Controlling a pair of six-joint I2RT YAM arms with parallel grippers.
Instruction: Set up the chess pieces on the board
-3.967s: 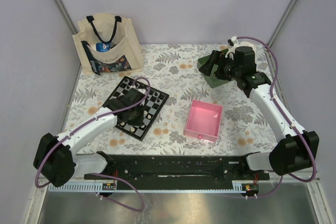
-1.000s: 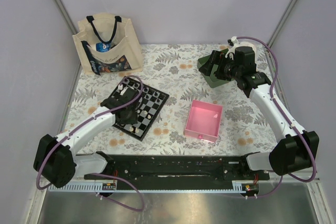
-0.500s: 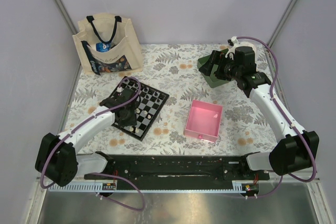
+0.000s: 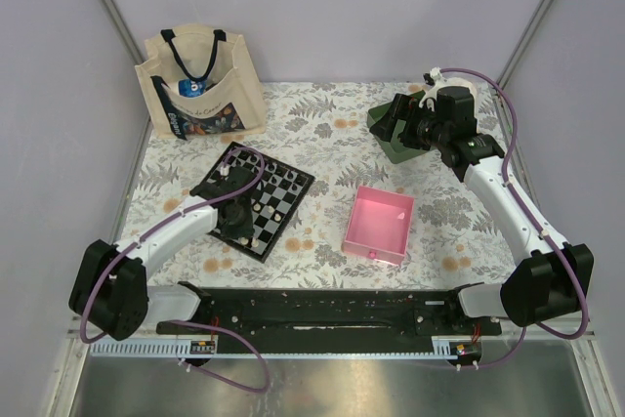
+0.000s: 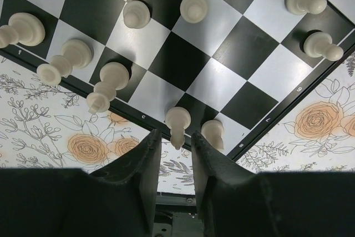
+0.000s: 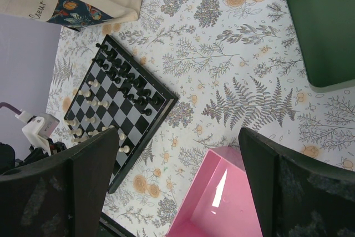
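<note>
Jaws on your left gripper [image 5: 176,135] stand at a narrow gap over the near edge of the board [image 5: 183,65]. The head of a cream-white piece [image 5: 178,120] sits between the fingertips [image 5: 152,137], with a sliver of space on either side, so they are not gripping it. That piece stands on an edge square, just beside another white piece [image 5: 213,131].

The board lies on the left of the table [image 4: 322,144], with more white chess pieces [image 5: 105,84] along its near rows and black chess pieces [image 6: 125,79] along the far side.

Your right gripper [image 6: 177,137] hangs at the far right by the green tray [image 6: 324,26], jaws wide apart and empty. The pink tray [image 4: 379,224] sits right of the board, apart from it.
</note>
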